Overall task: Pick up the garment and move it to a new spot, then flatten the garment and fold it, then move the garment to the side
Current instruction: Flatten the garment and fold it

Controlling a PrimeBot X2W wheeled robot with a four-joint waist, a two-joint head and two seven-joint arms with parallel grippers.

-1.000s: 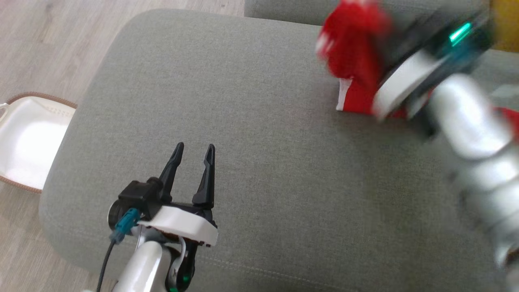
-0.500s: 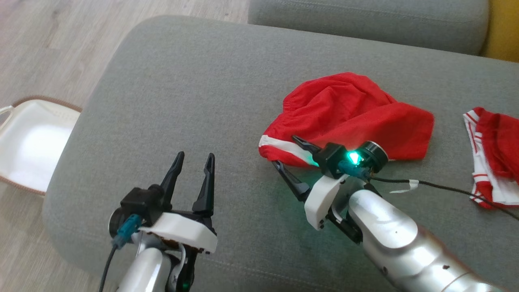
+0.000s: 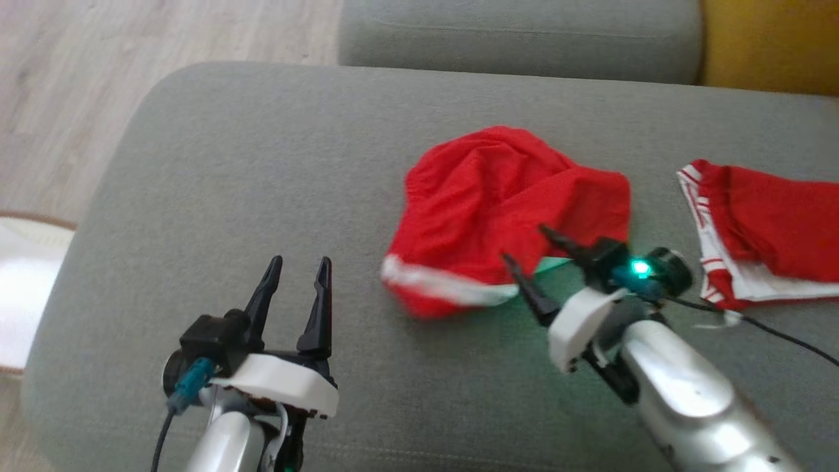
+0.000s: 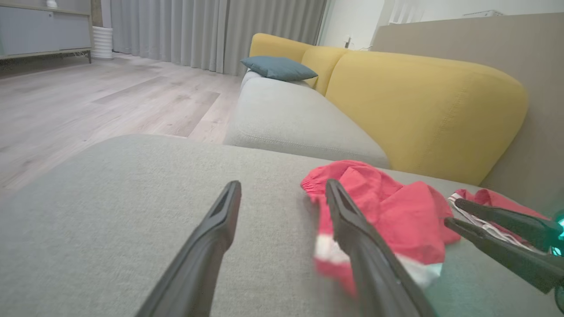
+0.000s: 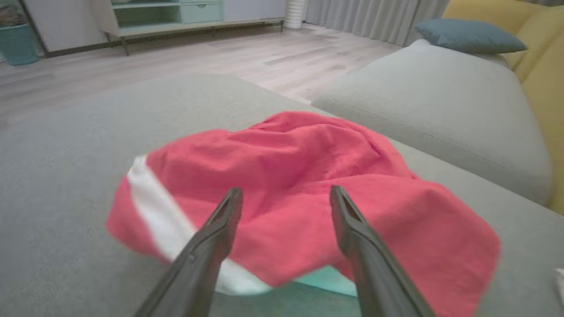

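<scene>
The garment point(image 3: 498, 203), red with a white band along one edge, is seen lying crumpled on the grey sofa cushion point(image 3: 262, 164), right of the cushion's middle in the head view. Its near edge is blurred. The right gripper point(image 3: 523, 244) is held at that near edge with its jaws spread wide over the red cloth. Nothing is clasped between them, and whether the tips touch the cloth cannot be told. A green light is lit on its wrist.

The left gripper point(image 3: 300, 261) is held over bare cushion near the front, well apart from the garment, its jaws likewise parted and empty.

A second red-and-white garment point(image 3: 767, 223) is laid further right, apart from the first. Behind the cushion another grey seat point(image 3: 524, 33) and a yellow backrest point(image 3: 767, 46) are seen. A blue pillow point(image 4: 277, 68) is shown in the left wrist view, and wooden floor point(image 3: 131, 33) lies to the left.
</scene>
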